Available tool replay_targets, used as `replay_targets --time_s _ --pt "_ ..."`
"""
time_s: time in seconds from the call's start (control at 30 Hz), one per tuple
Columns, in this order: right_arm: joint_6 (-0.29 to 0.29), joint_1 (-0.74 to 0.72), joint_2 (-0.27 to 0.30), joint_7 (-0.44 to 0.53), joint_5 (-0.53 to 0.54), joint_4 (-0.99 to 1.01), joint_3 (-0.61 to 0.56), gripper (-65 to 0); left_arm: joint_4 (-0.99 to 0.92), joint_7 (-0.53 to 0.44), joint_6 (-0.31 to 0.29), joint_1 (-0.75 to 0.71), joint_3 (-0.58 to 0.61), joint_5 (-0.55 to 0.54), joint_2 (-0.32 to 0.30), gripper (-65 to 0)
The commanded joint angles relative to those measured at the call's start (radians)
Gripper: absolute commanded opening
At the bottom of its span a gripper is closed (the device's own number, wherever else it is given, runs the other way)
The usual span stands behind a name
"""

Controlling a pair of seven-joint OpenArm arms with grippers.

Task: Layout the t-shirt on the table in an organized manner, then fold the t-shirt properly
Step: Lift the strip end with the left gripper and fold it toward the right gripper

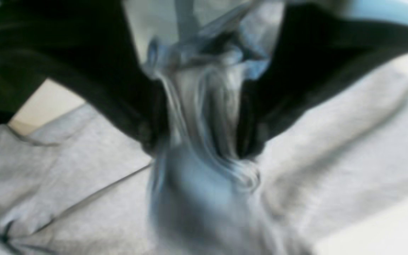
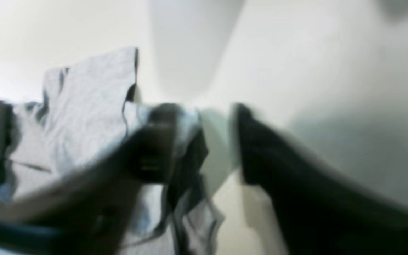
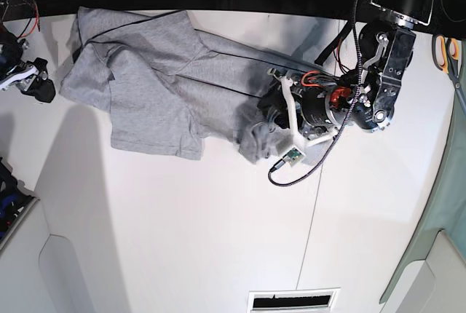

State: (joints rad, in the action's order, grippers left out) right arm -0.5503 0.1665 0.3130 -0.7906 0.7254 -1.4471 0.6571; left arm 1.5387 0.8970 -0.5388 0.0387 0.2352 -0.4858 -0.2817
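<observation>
The grey t-shirt [image 3: 153, 87] lies crumpled and partly spread across the far left and middle of the white table [image 3: 182, 226]. My left gripper [image 3: 266, 120] sits at the shirt's bunched right end. In the blurred left wrist view its black fingers [image 1: 143, 131] stand apart around a streaky bunch of the t-shirt [image 1: 204, 117]. My right gripper [image 3: 29, 80] is at the table's left edge, just beside the shirt's left side. In its wrist view the right gripper [image 2: 204, 141] is open, bare table showing in the gap and the t-shirt [image 2: 90, 106] lying below and behind the left finger.
A teal-green cloth [image 3: 437, 211] hangs along the right edge. Orange-handled scissors [image 3: 448, 54] lie at the far right. A slotted vent [image 3: 291, 300] sits at the near edge, and a pale grey panel [image 3: 80, 276] at the near left. A black cable [image 3: 306, 167] loops beside the left arm.
</observation>
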Motion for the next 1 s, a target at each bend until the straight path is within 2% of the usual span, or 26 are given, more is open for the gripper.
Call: replay_targets --time_s 0.0,0.03,0.17,0.33,0.47,0.67,0.7,0.73,0.77,0.83,0.87,0.97 --pt "-0.009 0.003 0.019 0.016 0.019 -0.014 0.000 -25.4 0.012 -0.018 -0.004 0.016 -0.003 -0.032 0.006 -30.4" --pt "-0.014 0.013 0.019 0.016 0.019 -0.013 -0.008 -23.6 0.011 -0.017 -0.004 0.015 -0.003 -0.047 0.017 -30.4" --pt "-0.023 0.048 0.019 0.016 0.069 0.002 -0.066 -23.6 0.011 -0.017 -0.004 0.011 -0.003 -0.109 0.049 -30.4" --pt "-0.027 0.052 0.011 0.029 0.124 0.064 -0.169 -23.6 0.011 -0.018 -0.004 0.014 -0.004 -0.109 0.059 -30.4" --pt "-0.035 0.050 -0.034 0.031 0.124 0.084 -0.215 -23.6 0.016 -0.018 -0.004 0.014 -0.010 -0.109 0.045 -30.4" --pt "-0.038 0.047 -0.104 0.032 0.104 0.083 -0.218 -24.0 0.047 -0.018 -0.004 0.014 -0.030 -0.109 0.045 -30.5" --pt "-0.037 0.045 -0.113 0.035 0.080 0.083 -0.218 -25.9 0.048 -0.018 -0.007 0.014 -0.036 -0.108 0.046 -30.5" --pt "-0.037 0.042 -0.119 0.042 0.059 0.083 -0.219 -30.9 0.048 -0.018 -0.008 0.014 -0.044 -0.108 0.046 -30.5" --pt "-0.037 0.041 -0.122 0.055 0.041 0.083 -0.218 -38.8 0.048 -0.018 -0.008 0.014 -0.053 -0.108 0.046 -30.4" --pt "-0.036 0.042 -0.122 0.106 0.011 0.083 -0.218 -59.3 0.048 -0.019 -0.008 0.014 -0.084 -0.108 0.045 -30.5" --pt "-0.033 0.042 -0.117 0.129 -0.002 0.083 -0.218 -65.0 0.048 -0.020 -0.008 0.014 -0.106 -0.108 0.046 -30.5" --pt "-0.033 0.039 -0.086 0.159 -0.010 0.082 -0.217 -65.0 0.048 -0.026 -0.013 0.014 -0.198 -0.109 0.045 -30.5"
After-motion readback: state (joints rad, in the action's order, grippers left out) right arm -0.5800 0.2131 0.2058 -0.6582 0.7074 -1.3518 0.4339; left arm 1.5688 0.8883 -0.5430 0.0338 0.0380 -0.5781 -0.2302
